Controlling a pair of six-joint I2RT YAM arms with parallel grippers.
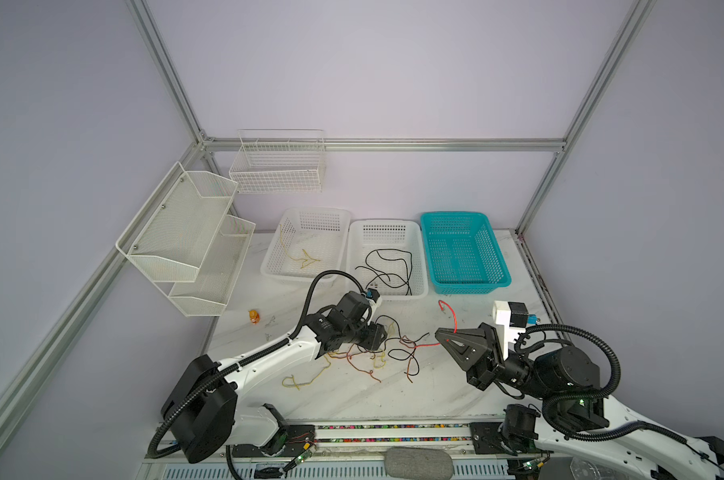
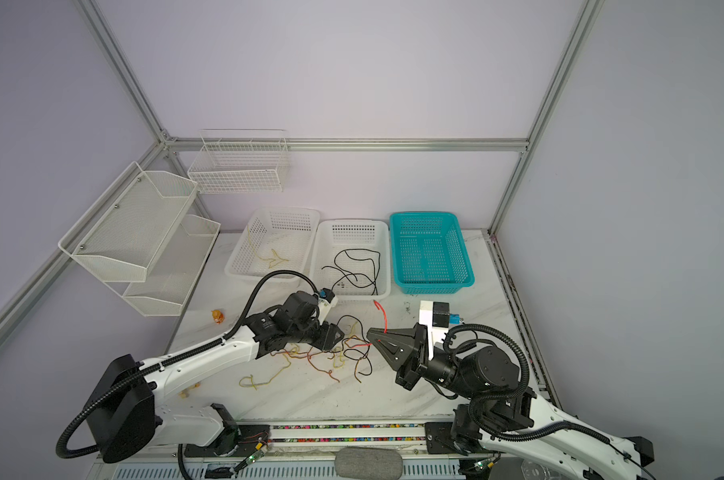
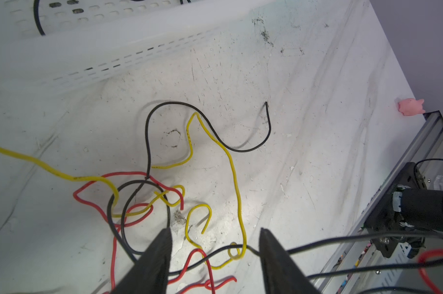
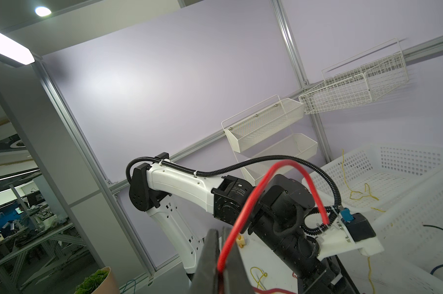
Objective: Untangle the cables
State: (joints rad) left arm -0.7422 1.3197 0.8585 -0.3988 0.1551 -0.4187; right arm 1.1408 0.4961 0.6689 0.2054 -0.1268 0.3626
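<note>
Part of cables (image 1: 408,344) hidden under left arm (image 1: 268,357) in both top views, and left gripper (image 3: 215,230) barely readable there. Wrist view settles it: jaws apart, nothing pinched, black and yellow strands lying between. Colours black, yellow, red; loosely knotted on table (image 1: 393,399) just in front of middle white basket (image 1: 387,226). Right gripper (image 1: 440,332) clamped on red cable (image 1: 454,322) — arching up. Black cables (image 1: 387,266) inside that basket; teal basket (image 1: 464,216) beside it.

The table (image 1: 393,399) is white, veined grey. The right gripper holds up a red cable, and in front of the middle white basket lies a tangle (image 1: 372,353) of black, yellow and brownish-red. Beside the teal basket, a white basket (image 1: 421,257) holds black cables (image 1: 387,272); past that, a farther white basket (image 1: 273,245) holds a yellow cable (image 1: 306,259).
</note>
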